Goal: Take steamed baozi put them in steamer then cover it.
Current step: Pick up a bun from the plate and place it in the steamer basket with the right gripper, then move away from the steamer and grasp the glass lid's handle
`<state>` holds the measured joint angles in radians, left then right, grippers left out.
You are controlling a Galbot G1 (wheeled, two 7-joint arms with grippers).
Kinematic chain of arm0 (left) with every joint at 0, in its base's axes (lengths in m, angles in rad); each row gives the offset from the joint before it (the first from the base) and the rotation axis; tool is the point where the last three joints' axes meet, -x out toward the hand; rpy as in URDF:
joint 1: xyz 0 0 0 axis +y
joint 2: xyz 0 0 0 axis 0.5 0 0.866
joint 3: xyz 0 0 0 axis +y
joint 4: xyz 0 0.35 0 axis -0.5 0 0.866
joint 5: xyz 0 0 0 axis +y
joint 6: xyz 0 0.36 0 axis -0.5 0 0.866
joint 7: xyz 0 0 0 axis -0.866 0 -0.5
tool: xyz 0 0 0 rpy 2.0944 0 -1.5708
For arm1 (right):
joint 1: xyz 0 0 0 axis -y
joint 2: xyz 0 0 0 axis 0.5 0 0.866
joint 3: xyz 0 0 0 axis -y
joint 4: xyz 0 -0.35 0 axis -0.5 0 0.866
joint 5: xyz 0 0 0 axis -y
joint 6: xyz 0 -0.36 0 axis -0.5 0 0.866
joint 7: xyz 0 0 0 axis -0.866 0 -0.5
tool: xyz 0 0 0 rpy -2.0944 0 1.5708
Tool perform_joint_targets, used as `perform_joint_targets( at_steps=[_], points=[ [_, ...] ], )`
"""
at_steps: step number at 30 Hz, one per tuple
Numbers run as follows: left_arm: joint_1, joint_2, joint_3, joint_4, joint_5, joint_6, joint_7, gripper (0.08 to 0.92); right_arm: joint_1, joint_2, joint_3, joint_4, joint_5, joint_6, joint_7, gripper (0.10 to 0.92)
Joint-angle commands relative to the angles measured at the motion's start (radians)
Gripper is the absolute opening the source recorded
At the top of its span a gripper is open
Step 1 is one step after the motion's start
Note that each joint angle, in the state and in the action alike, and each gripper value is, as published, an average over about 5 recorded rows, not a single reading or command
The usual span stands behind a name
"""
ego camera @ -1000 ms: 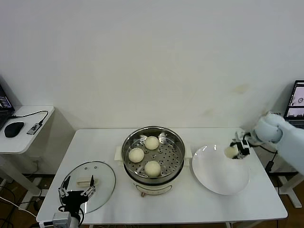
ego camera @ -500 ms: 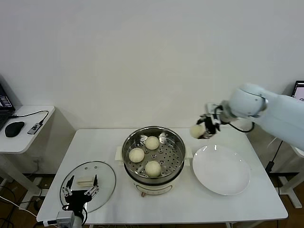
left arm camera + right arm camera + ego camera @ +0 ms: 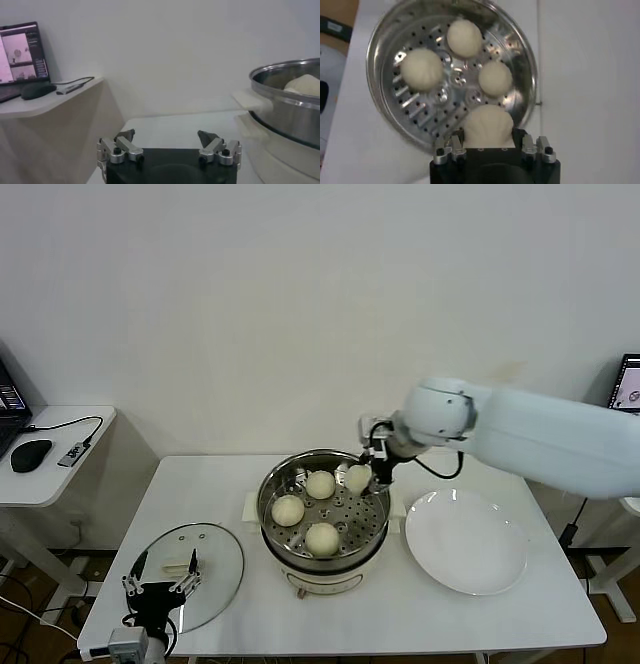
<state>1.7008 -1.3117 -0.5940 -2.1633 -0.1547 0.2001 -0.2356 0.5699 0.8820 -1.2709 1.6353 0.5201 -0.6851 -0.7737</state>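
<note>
Item, fourth bun [image 3: 357, 478]: I hold it pinched in my right gripper [image 3: 368, 477] jaws over the steamer [image 3: 322, 502] beside three buns inside; next I lower, release; left gripper [image 3: 160, 589], jaws spread, hovers over the lid [image 3: 210, 559] left of the steamer.

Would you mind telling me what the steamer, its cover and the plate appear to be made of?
The steamer looks like polished stainless steel: a shiny, reflective wall and a perforated tray, on a cream base that is probably plastic. The cover appears to be clear glass, since the table shows through it. The plate is glossy white, possibly ceramic.
</note>
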Motion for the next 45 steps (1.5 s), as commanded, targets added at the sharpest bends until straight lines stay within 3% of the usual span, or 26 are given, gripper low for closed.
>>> perform_joint_targets(
  at_steps=[1,19,29,32,37,45],
  points=[
    [0.001,0.001,-0.006,0.001,-0.003,0.001,0.001,0.823,-0.094,0.086,-0.022,-0.051,-0.011,-0.042,0.027,0.594],
    [0.007,-0.002,-0.010,-0.004,-0.004,-0.001,0.000,0.823,-0.175,0.084,0.033,-0.087,-0.095,-0.037,0.022,0.602],
    [0.005,-0.004,-0.009,-0.001,-0.003,-0.002,-0.001,0.823,-0.090,-0.046,0.122,0.038,-0.042,-0.036,0.027,0.814],
    [0.003,-0.004,-0.011,0.002,-0.004,-0.003,-0.001,0.823,-0.119,-0.120,0.175,0.079,-0.017,0.001,0.110,0.822],
    [0.001,-0.003,-0.013,0.016,-0.002,-0.009,0.000,0.823,-0.341,-0.284,0.365,0.176,0.089,0.183,0.414,0.823],
    [-0.001,-0.008,-0.002,0.038,0.027,-0.023,0.007,0.823,-1.015,-0.381,0.897,0.238,-0.020,0.497,0.672,0.823]
  ],
)
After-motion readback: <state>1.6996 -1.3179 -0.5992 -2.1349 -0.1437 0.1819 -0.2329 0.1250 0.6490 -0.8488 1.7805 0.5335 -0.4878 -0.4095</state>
